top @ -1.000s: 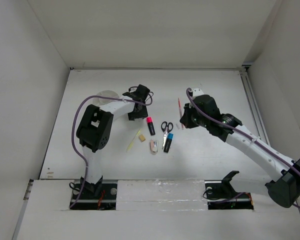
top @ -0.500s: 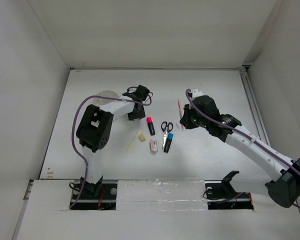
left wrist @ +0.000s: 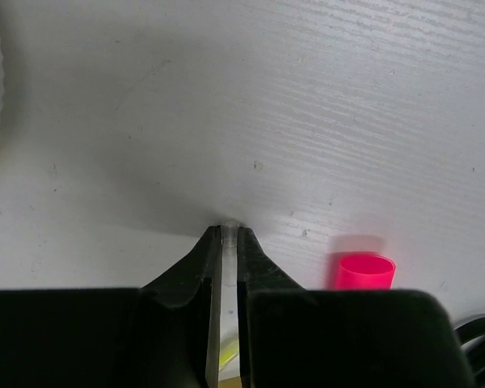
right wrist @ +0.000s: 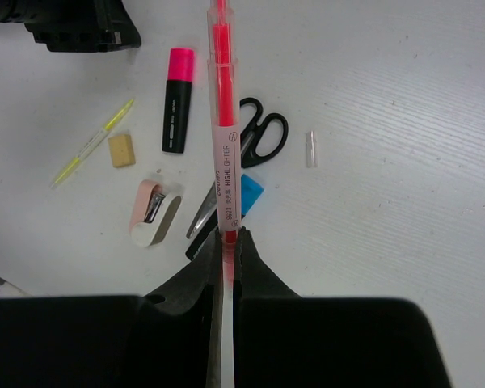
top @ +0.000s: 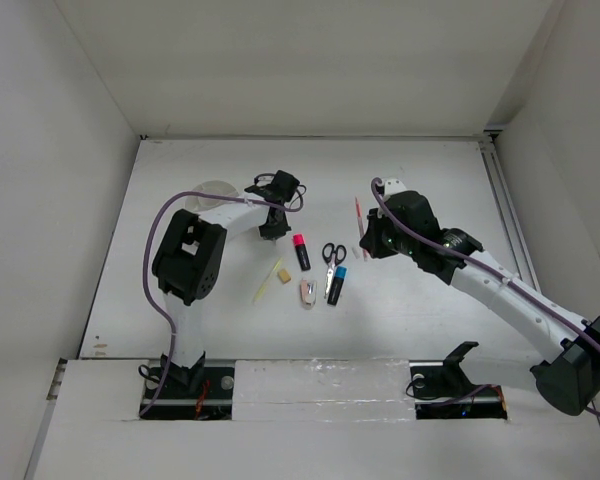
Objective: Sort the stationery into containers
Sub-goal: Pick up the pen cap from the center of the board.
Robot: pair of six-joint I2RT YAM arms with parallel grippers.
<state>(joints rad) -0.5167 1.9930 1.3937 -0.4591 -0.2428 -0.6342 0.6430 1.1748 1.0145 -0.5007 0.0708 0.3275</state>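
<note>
status | right gripper clamped on pink pen | left gripper pinched on thin clear sliver

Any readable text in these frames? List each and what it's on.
"HIGHLIGHTER": on the label of the pink pen held in the right tool.
Smaller characters before it on that label: too small to read.
White marks on the pink-capped highlighter: too small to read.
Nothing else legible.
</note>
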